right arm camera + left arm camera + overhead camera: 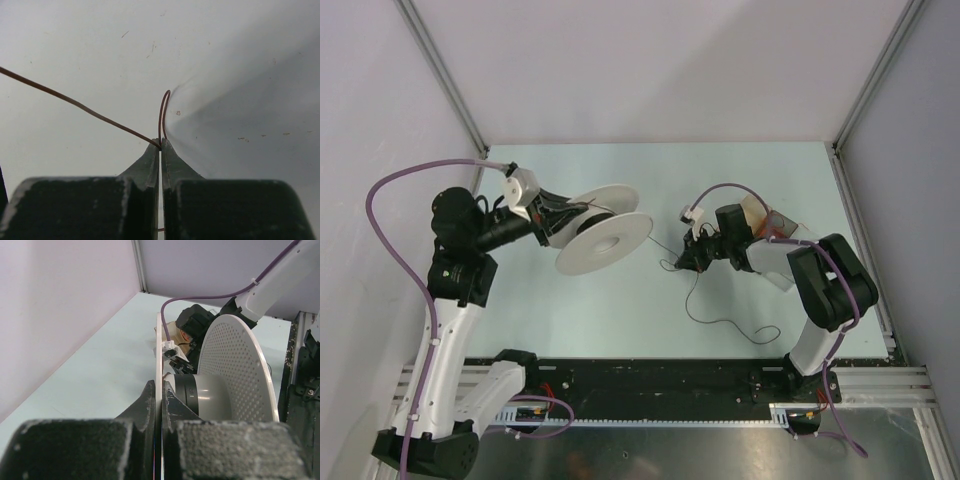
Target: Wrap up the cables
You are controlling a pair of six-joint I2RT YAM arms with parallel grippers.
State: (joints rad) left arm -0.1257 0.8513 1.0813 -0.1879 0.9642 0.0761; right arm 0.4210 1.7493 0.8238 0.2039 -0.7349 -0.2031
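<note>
I see the cable (725,322): one thread-thin, dark brown wire. Its slack lies in loose curves on the pale table (620,310). A middle stretch is pinched in the right gripper (160,145), and a small loop pokes out past the fingertips.

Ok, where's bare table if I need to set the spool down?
Bare table lies near-left, between the spool and the black front rail, and in the far strip along the back wall. It is crowded right of centre: the wire trails from the right gripper across the table toward the right arm's base.
</note>
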